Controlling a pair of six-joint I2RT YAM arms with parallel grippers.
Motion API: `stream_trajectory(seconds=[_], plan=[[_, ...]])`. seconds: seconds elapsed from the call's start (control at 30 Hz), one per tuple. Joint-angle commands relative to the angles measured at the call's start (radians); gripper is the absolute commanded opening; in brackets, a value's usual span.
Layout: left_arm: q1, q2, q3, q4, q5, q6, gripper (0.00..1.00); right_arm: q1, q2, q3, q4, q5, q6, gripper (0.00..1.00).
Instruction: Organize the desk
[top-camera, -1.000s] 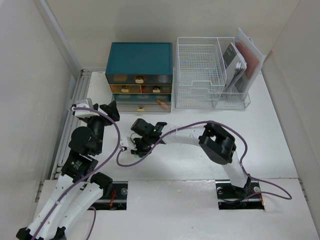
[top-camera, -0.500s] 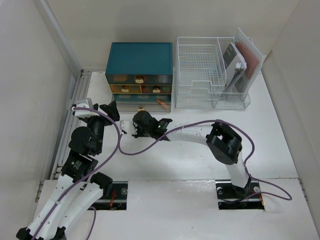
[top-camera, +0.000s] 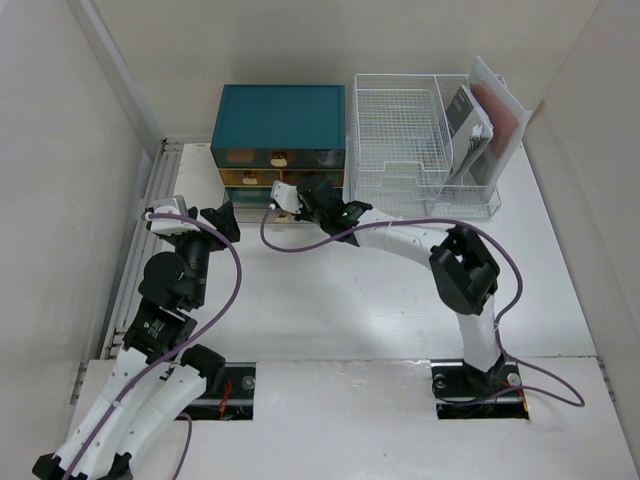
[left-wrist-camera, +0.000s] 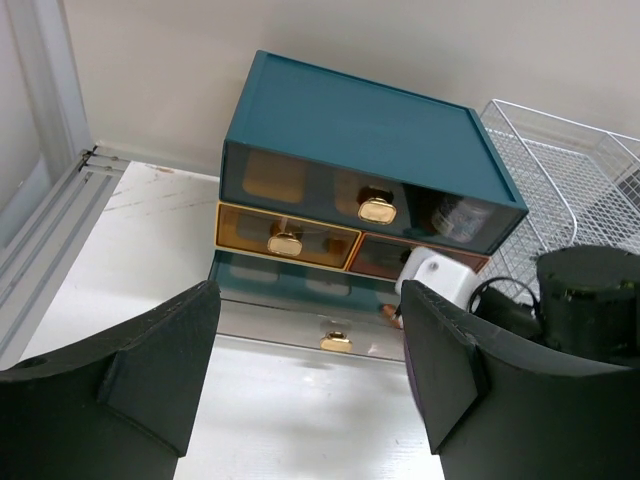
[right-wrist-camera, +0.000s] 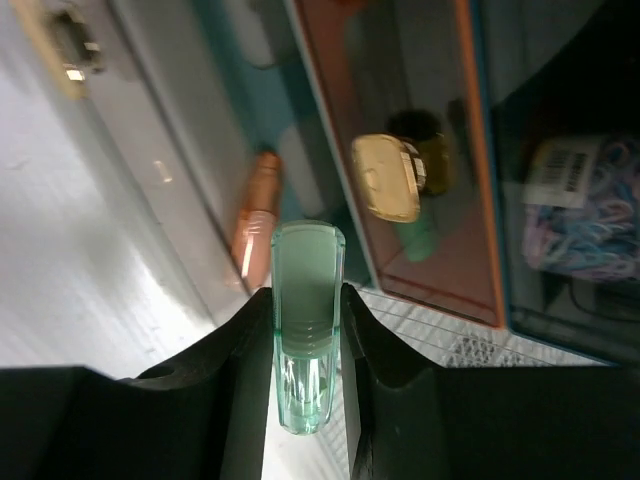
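Observation:
The white desk (top-camera: 380, 320) holds a teal drawer box (top-camera: 280, 120) at the back. Its bottom drawer (top-camera: 262, 212) stands pulled out a little, with an orange pen (top-camera: 322, 203) inside; the pen also shows in the right wrist view (right-wrist-camera: 255, 215). My right gripper (top-camera: 305, 200) is over that drawer's right part, shut on a translucent green pen (right-wrist-camera: 307, 320) that points at the drawer box front. My left gripper (top-camera: 215, 222) is open and empty, high over the desk before the box's left front (left-wrist-camera: 310, 390).
A white wire-mesh tray rack (top-camera: 400, 140) stands right of the drawer box, with booklets (top-camera: 480, 120) in its right end. A metal rail (top-camera: 150, 230) and a wall run along the left. Two cut-outs (top-camera: 225, 385) hold the arm bases at the near edge.
My right arm has carried the green pen from the desk's middle left up to the drawer box's open bottom drawer. The left arm has not moved.

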Motion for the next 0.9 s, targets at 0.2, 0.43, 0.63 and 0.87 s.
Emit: stream_trajectory(seconds=[0.2, 0.43, 0.63, 0.87], plan=[[-0.004, -0.001, 0.002, 0.043, -0.006, 0.013, 0.70, -0.053, 0.053, 0.098, 0.060, -0.009, -0.025, 0.03], [-0.004, -0.001, 0.002, 0.043, -0.006, 0.013, 0.71, -0.062, 0.112, 0.131, 0.039, -0.032, -0.025, 0.21], [-0.004, 0.008, 0.002, 0.043, -0.006, 0.013, 0.71, -0.073, 0.113, 0.140, 0.039, -0.042, -0.016, 0.49], [-0.004, 0.008, 0.002, 0.043, -0.006, 0.013, 0.71, -0.073, 0.048, 0.131, 0.039, -0.072, 0.017, 0.52]])
